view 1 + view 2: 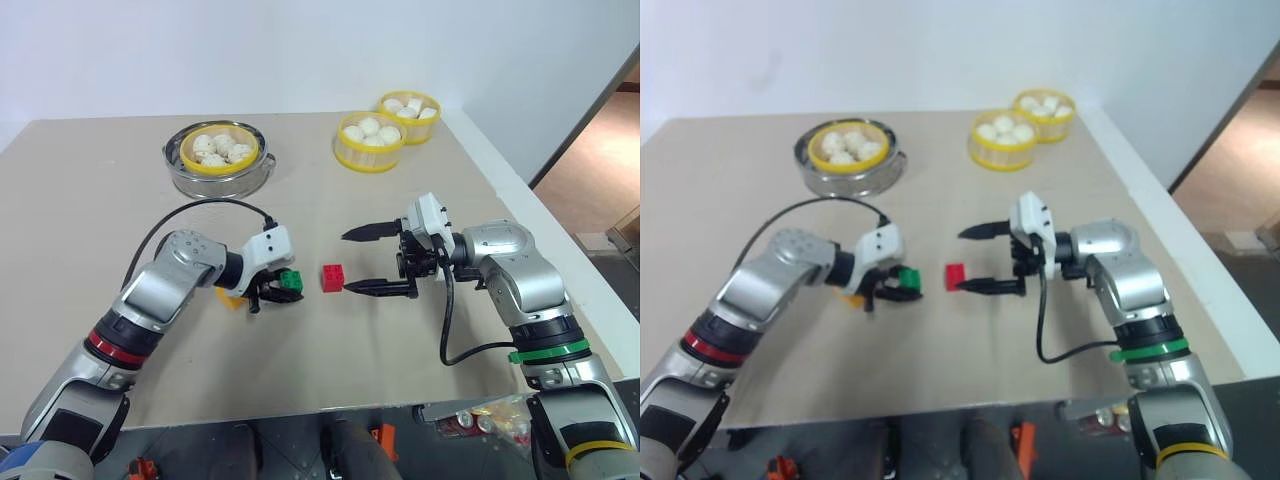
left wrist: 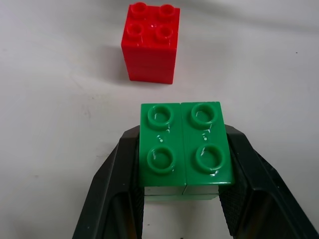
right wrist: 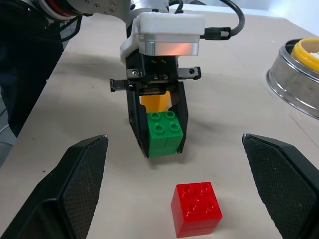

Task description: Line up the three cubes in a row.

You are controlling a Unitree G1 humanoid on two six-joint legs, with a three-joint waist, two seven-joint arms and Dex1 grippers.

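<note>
The green cube [image 2: 185,144] is clamped between the two black fingers of the left claw [image 1: 272,291], studs up, and is held low over the bench [image 1: 100,190] — just to the left of the red cube [image 1: 333,277], with a small gap between them. Whether the green cube is touching the bench cannot be told. The grip on its two opposite side walls keeps it square to the red one, apparently so that it can be set down as the next piece of the row.

The red cube stands free on the bench, between the two claws. The right claw [image 1: 366,260] is spread wide and holds nothing; its nearer finger points at the red cube's right side, close beside it — a stance judged to guard or steady that cube.

The orange cube [image 3: 155,103] is seen directly behind the left claw, on the bench, partly hidden by the fingers. It is not yet judged to be in line.

Farther back, a bun basket in a metal bowl [image 1: 218,172] and two more baskets [image 1: 372,142] are set well apart from the work.
</note>
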